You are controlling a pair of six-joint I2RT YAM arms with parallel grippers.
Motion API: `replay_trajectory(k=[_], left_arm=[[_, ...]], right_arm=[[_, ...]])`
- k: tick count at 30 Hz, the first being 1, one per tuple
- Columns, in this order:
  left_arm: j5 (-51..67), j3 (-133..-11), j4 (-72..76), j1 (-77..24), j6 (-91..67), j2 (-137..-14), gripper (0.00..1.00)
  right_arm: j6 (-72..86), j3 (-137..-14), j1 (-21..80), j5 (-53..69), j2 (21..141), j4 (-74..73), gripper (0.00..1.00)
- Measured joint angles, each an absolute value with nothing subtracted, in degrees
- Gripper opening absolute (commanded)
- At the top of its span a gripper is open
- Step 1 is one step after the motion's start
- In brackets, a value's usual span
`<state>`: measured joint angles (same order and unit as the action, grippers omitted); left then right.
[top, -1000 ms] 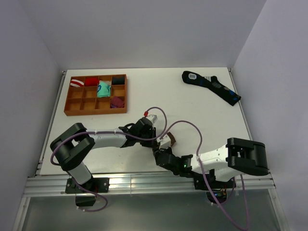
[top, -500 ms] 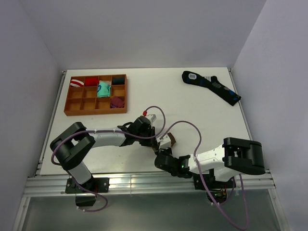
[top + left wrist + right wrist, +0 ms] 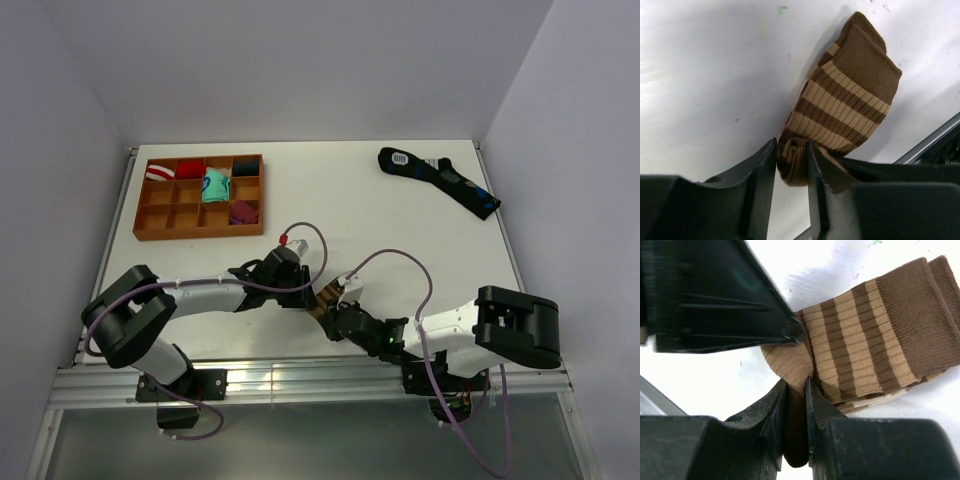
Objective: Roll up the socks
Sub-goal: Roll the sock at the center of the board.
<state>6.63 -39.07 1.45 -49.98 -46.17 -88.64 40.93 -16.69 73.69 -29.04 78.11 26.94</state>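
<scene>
Right wrist view: the right gripper (image 3: 796, 384) is seen clamped on a tan fold of the socks (image 3: 875, 325). In the left wrist view, the left gripper (image 3: 791, 150) is letting go of their rolled end. The socks are held close to the near edge of the table (image 3: 400, 235), between both wrists. Open white tabletop is seen beyond them. Farther back, a wooden tray (image 3: 198, 234) is set near the left edge, and a dark sock (image 3: 440, 180) lies near the far right corner.
</scene>
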Motion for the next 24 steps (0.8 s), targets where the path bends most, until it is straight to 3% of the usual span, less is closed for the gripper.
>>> replay_trajectory(k=[9,24], left_arm=[[3.11,-34.85,2.63,-48.45,-46.85,-83.07,0.42],[1.13,-24.67,14.79,-48.21,-45.91,-74.46,0.49]], right_arm=[[42.65,-17.5,66.37,-16.45,77.32,26.09,0.11],[50.78,-13.56,49.56,10.74,77.76,32.32,0.12]])
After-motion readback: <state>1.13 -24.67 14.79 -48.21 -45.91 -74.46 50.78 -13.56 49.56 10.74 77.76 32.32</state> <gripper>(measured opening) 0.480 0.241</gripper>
